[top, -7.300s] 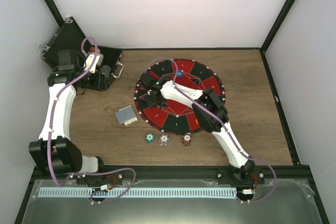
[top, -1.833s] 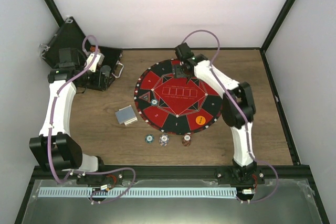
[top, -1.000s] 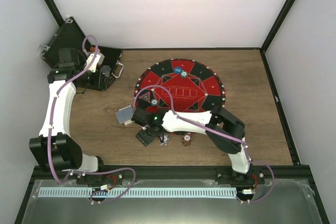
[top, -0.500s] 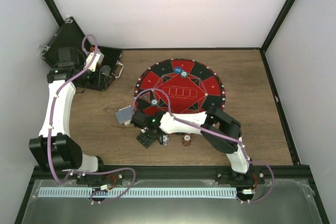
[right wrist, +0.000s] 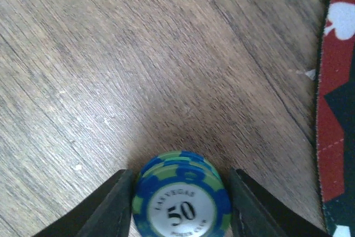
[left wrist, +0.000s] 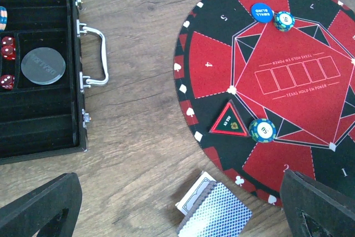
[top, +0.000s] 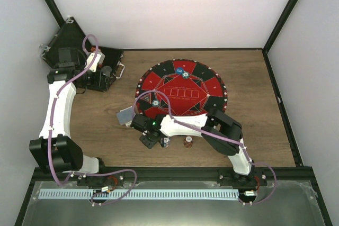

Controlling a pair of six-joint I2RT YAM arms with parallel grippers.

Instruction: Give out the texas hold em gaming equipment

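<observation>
My right gripper [top: 150,140] is low on the wood by the near-left edge of the mat, its fingers closed against both sides of a blue-green "50" chip stack [right wrist: 182,198] that rests on the table. A white-purple chip [top: 166,142] and a brown chip [top: 187,141] lie just right of it. The card deck [top: 126,116], blue-backed [left wrist: 215,213], lies left of the mat. A blue-green chip [left wrist: 262,130] and a blue button [left wrist: 262,11] with another chip [left wrist: 284,21] sit on the mat. My left gripper [left wrist: 180,192] is open and empty, high over the wood beside the case. The orange button is hidden.
The round red-and-black mat [top: 212,86] fills the middle of the table. The open black case [top: 69,41] stands at the back left, holding a grey disc [left wrist: 43,65] and red dice [left wrist: 7,48]. A triangular marker [left wrist: 228,120] lies on the mat's left side.
My right arm came back from the far edge of the mat to the chips at the near left and settled its fingers around the blue-green stack. The left arm has not moved.
</observation>
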